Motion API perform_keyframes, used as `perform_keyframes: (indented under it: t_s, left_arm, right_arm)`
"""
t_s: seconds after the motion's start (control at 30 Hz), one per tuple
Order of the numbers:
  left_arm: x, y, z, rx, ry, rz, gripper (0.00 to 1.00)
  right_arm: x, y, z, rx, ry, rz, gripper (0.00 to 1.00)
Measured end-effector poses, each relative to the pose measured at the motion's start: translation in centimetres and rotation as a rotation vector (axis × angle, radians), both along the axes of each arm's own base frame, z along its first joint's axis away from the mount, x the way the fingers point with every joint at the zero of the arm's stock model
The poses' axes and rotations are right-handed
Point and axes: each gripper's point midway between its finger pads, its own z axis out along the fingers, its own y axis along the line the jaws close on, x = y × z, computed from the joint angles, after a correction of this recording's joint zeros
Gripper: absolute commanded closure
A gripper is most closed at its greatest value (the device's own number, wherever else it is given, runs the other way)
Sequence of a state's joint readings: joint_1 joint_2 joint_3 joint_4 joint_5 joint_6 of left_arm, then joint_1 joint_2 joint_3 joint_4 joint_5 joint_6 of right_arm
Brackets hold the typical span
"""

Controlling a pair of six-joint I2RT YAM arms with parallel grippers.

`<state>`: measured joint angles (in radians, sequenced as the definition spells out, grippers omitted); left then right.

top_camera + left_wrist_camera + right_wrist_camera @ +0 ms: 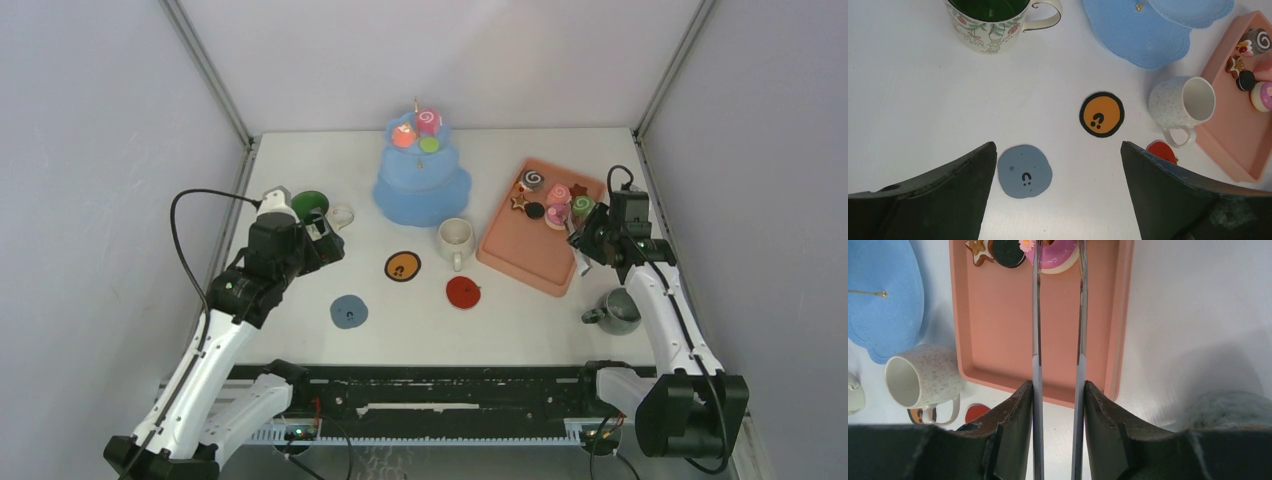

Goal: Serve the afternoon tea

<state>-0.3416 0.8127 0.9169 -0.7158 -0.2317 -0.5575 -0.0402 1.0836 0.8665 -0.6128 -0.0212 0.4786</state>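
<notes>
My right gripper (pixel 1058 386) is shut on a pair of metal tongs (pixel 1036 315). The tong blades reach over the salmon tray (pixel 998 340) and straddle a pink-iced donut (pixel 1055 257) at its far end. Beside the donut lie a black round (pixel 1008 252) and a brown star (pixel 979 247). More pastries (pixel 558 194) sit at the tray's back. A pink swirl roll (pixel 429 121), a red round (pixel 404 136) and a green round (pixel 429 145) rest on the blue stand's top tier. My left gripper (pixel 1058 146) hangs open over the table, with nothing between its fingers.
The green mug (pixel 310 206) stands at the left, the cream mug (pixel 455 240) stands beside the tray, and the grey mug (pixel 618 310) is by my right arm. Orange (pixel 403 266), red (pixel 463 292) and blue-grey (pixel 349 311) coasters lie in front of the blue tiered stand (pixel 422 190).
</notes>
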Motion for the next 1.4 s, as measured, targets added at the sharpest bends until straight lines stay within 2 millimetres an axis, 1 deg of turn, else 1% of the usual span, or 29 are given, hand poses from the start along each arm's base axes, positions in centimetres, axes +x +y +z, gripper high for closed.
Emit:
perform_keyframes:
  t_s: [0.23,0.37,0.5,0.6,0.67,0.77,0.93,1.13,1.2,1.3,1.4]
  left_arm:
    - [0.0,0.0,0.1,-0.001,-0.002,0.000,0.02]
    - [0.0,0.0,0.1,-0.001,-0.002,0.000,0.02]
    - [0.0,0.0,0.1,-0.001,-0.003,0.000,0.02]
    - [0.0,0.0,0.1,-0.001,-0.003,0.000,0.02]
    - [0.0,0.0,0.1,-0.001,-0.003,0.000,0.02]
    - [0.0,0.0,0.1,-0.001,-0.002,0.000,0.02]
    - [0.0,0.0,0.1,-0.001,-0.003,0.000,0.02]
    - [0.0,0.0,0.1,-0.001,-0.003,0.000,0.02]
    - [0.0,0.0,0.1,-0.001,-0.004,0.000,0.02]
    - [-0.1,0.0,0.2,-0.002,-0.007,0.001,0.02]
    - [-0.1,0.1,0.3,-0.004,-0.013,0.001,0.02]
  right_arm:
    - [0.4,-0.1,-0.4,0.030,0.002,-0.010,0.53]
    - [0.3,0.0,-1.2,0.042,0.012,-0.013,0.57]
    - [-0.1,0.3,-2.0,0.060,0.030,-0.011,0.67]
    - [-0.1,0.5,-1.9,0.071,0.027,-0.013,0.75]
    - [-0.1,0.5,-1.7,0.070,0.021,-0.013,0.84]
    - [-0.2,0.5,-1.1,0.072,0.001,-0.010,1.00]
    - [-0.7,0.6,-0.1,0.072,-0.032,-0.005,1.00]
    - [-1.6,0.8,0.9,0.070,-0.045,0.009,1.00]
    - [-1.9,1.0,1.5,0.075,-0.051,0.022,1.00]
    - [-1.9,1.6,3.2,0.075,-0.085,0.054,1.00]
    - [-1.7,2.8,5.6,0.064,-0.134,0.105,1.00]
